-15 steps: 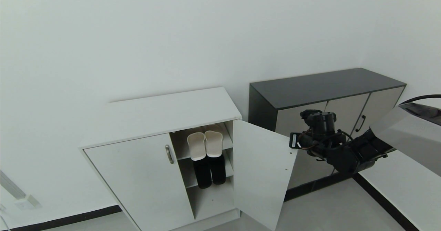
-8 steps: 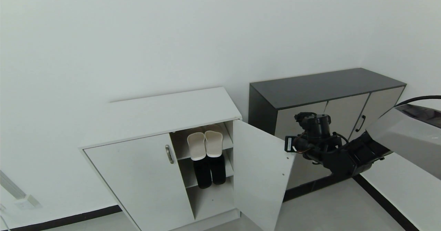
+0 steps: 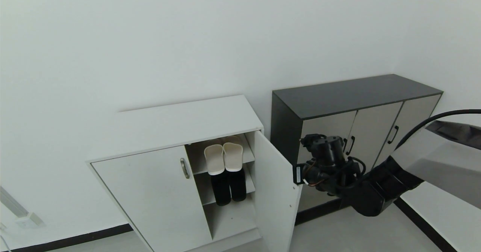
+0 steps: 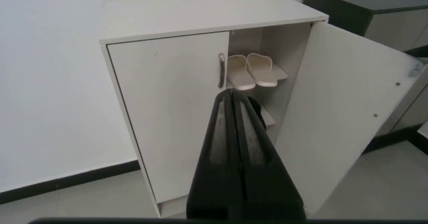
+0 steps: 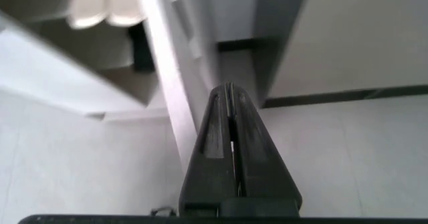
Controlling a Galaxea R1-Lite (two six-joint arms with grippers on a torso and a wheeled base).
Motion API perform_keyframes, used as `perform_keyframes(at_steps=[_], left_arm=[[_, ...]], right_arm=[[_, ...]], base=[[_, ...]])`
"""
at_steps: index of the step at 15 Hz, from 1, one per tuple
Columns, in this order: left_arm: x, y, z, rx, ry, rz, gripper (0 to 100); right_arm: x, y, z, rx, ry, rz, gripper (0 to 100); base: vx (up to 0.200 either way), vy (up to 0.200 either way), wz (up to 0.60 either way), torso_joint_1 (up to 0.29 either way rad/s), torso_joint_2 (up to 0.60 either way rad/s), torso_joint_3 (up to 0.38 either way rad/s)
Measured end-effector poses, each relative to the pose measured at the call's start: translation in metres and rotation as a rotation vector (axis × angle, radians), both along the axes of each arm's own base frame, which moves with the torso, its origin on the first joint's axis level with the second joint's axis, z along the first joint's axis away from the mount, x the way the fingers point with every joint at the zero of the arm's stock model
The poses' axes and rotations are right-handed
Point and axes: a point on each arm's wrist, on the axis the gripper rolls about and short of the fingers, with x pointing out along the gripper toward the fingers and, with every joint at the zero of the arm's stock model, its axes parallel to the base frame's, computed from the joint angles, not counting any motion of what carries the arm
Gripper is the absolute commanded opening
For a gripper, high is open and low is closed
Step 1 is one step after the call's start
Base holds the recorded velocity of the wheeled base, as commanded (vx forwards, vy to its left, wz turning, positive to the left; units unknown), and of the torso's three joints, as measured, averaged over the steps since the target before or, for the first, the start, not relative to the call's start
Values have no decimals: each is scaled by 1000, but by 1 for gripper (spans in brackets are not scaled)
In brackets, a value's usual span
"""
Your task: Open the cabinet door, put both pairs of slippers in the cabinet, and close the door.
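- Cabinet in white stands against the wall; its left door is shut and its right door hangs partly open.
- Through the gap I see the white slippers side by side on the upper shelf, heels overhanging its front edge.
- On the shelf just below them sit the black slippers, also paired; the bottom compartment holds nothing I can make out.
- My right hand has its fingers pressed together, holding nothing, at the free edge of the right door; I cannot tell whether it touches.
- My left hand is likewise pinched closed and empty, hovering in front of the cabinet.
- Just right of it stands a dark cabinet, doors shut.
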Motion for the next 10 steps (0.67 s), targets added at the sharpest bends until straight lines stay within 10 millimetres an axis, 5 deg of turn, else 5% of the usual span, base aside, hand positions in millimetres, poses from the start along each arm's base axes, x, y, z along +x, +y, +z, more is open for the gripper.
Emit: perform_keyframes(at_steps=[5, 10], left_arm=[[0, 0, 0, 0, 0, 0, 0], [0, 0, 0, -1, 0, 0, 0]], right_arm=[[-36, 29, 6, 12, -9, 114, 0], [-56, 29, 23, 31, -40, 159, 0]], base=[[0, 0, 0, 0, 0, 0], [0, 0, 0, 0, 0, 0]])
